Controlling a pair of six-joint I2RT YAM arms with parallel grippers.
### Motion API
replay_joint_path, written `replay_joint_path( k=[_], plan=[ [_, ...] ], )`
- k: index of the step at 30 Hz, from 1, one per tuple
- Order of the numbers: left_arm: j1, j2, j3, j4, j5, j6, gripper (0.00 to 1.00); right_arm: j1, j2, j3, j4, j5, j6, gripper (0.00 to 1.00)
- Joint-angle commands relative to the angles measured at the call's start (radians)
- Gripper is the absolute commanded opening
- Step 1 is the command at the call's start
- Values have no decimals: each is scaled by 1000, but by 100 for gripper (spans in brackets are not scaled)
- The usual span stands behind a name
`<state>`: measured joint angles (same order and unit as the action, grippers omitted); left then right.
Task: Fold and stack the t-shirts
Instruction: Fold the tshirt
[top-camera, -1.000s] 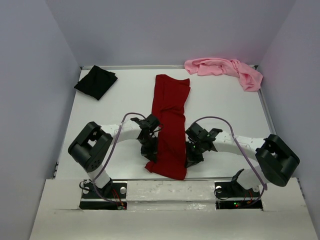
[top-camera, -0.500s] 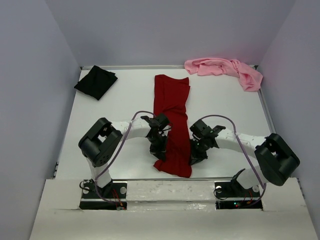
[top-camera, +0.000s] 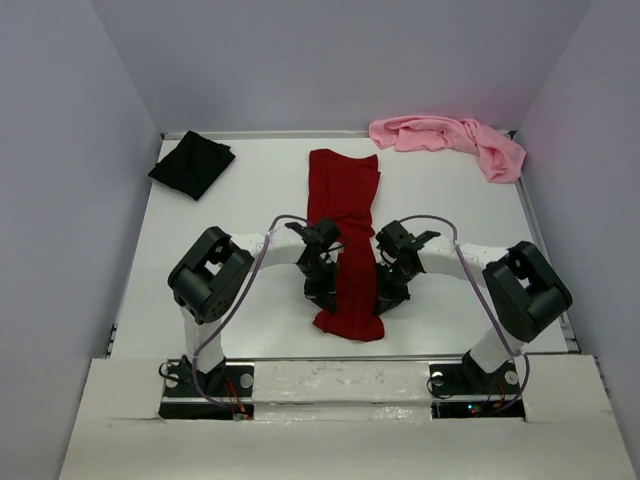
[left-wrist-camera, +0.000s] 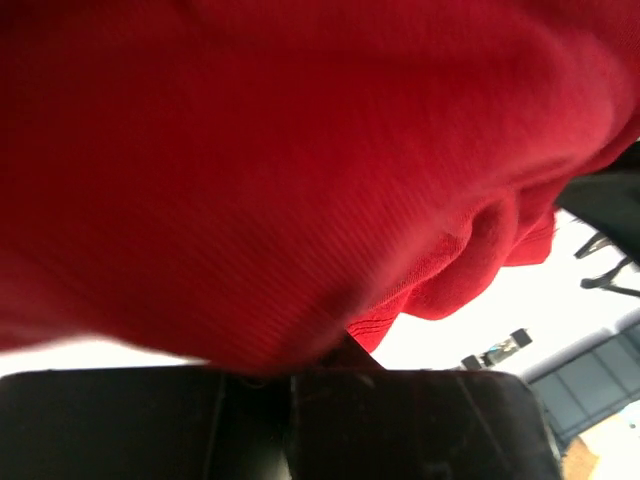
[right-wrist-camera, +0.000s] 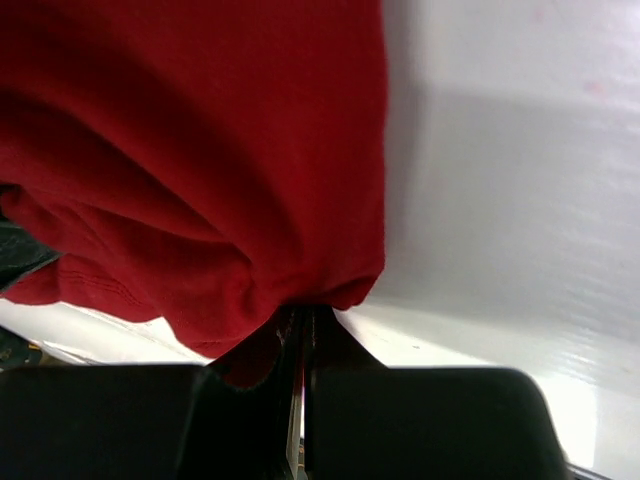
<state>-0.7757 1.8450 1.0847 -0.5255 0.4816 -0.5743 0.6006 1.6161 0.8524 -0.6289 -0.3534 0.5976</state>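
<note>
The dark red t-shirt (top-camera: 345, 230) lies as a long narrow strip down the middle of the table, its near end lifted and bunched. My left gripper (top-camera: 318, 292) pinches that end's left edge and is shut on the red cloth (left-wrist-camera: 300, 170), which fills the left wrist view. My right gripper (top-camera: 387, 298) is shut on the right edge, with red cloth (right-wrist-camera: 200, 180) hanging from its closed jaws. A folded black t-shirt (top-camera: 191, 164) sits at the far left corner. The light pink t-shirt (top-camera: 450, 139) lies crumpled at the far right corner.
The white table (top-camera: 240, 200) is walled by pale panels on the left, back and right. Both arm bases are bolted to the white ledge (top-camera: 340, 382) at the near edge. Cables loop above each forearm.
Both grippers have moved away from the near edge with the red shirt's near end, the left one also slightly inward. The black and pink shirts have not moved.
</note>
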Motion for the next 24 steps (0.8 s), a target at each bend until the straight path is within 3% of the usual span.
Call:
replay_joint_path(
  k=[1,16,24],
  plan=[
    [49,88,52,45,-112,51,0,-16,25,50,8,8,-38,0],
    [200,330,345,-65,-167,226,0,-143,261,298,11,-7,-110,0],
    [211,320,368,-80,-164,229,0,-165,321,406,-34,-36,-136,0]
  ],
)
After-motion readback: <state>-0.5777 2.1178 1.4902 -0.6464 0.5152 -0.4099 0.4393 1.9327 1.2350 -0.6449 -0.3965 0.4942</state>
